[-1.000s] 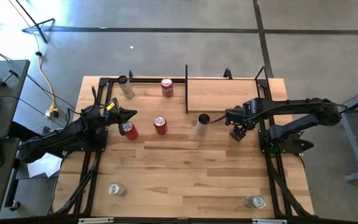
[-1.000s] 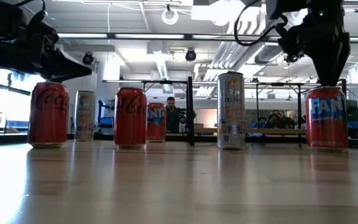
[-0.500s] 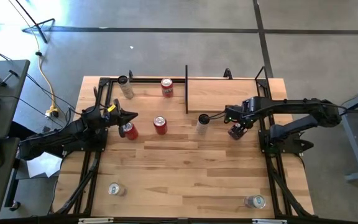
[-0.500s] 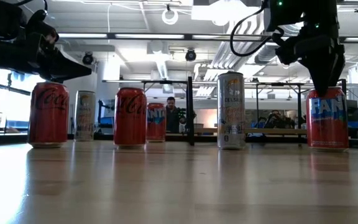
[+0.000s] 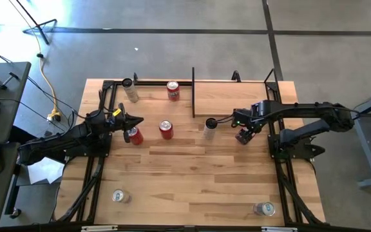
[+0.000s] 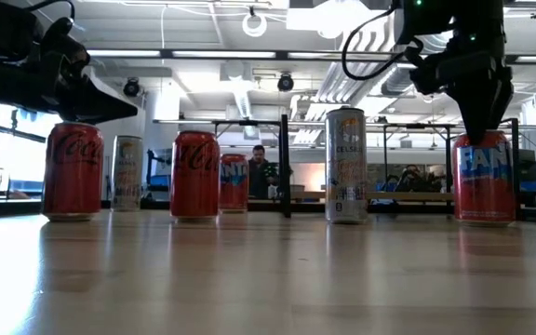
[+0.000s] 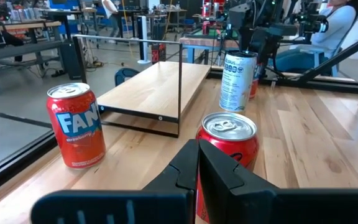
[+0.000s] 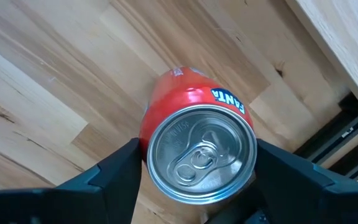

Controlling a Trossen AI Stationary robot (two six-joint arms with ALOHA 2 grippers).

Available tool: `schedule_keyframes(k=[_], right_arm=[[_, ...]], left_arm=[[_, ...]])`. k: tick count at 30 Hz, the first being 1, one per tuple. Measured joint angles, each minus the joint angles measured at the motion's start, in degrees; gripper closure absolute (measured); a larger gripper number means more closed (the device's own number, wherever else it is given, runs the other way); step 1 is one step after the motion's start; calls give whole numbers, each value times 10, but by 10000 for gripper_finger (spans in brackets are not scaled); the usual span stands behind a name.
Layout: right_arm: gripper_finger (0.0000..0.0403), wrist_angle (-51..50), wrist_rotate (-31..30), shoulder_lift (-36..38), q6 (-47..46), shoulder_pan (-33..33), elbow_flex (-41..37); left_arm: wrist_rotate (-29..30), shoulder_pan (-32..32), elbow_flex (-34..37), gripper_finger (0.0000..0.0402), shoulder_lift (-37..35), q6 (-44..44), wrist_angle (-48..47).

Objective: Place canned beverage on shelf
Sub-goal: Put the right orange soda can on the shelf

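High view: right gripper (image 5: 243,136) is hanging over the Fanta can (image 5: 241,138) on the table (image 5: 205,187), just in front of the shelf (image 5: 234,96). Left gripper (image 5: 134,120) is waiting over a Coke can (image 5: 134,135) on the left side. Other cans are standing scattered: a tall silver can (image 5: 209,126) beside the right gripper, two near the front edge.

Low view: right gripper (image 6: 480,126) is reaching down onto the top of the Fanta can (image 6: 484,180), which is standing upright on the table. The Coke can (image 6: 73,170) is standing under the left arm.

Left wrist view: left gripper (image 7: 197,163) is sitting with fingers together, holding nothing, the Coke can (image 7: 227,144) just ahead. The shelf (image 7: 154,90) is showing as a pale board with thin black posts, nothing on it.

Right wrist view: fingers (image 8: 114,171) are standing apart on both sides of the Fanta can (image 8: 194,149), not yet gripping it.

Step in hand: closing on the can. Judgement: keeping the can centred between the fingers and upright should prevent tipping.

Surface: plank-patterned wood, smooth.

Room: open workshop with benches, ceiling lights, grey floor; a person (image 6: 261,172) far behind.
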State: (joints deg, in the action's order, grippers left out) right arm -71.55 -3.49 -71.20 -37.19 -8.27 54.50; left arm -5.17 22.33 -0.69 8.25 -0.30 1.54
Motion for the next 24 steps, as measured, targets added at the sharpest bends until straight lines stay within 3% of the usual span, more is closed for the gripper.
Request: schedule_keyframes(k=[16, 24], right_arm=[[139, -2, 35, -3, -29, 2, 48], [150, -53, 32, -34, -20, -2, 156]], left_arm=[[1, 0, 0, 397, 0, -1, 0], [1, 0, 0, 397, 0, 0, 0]])
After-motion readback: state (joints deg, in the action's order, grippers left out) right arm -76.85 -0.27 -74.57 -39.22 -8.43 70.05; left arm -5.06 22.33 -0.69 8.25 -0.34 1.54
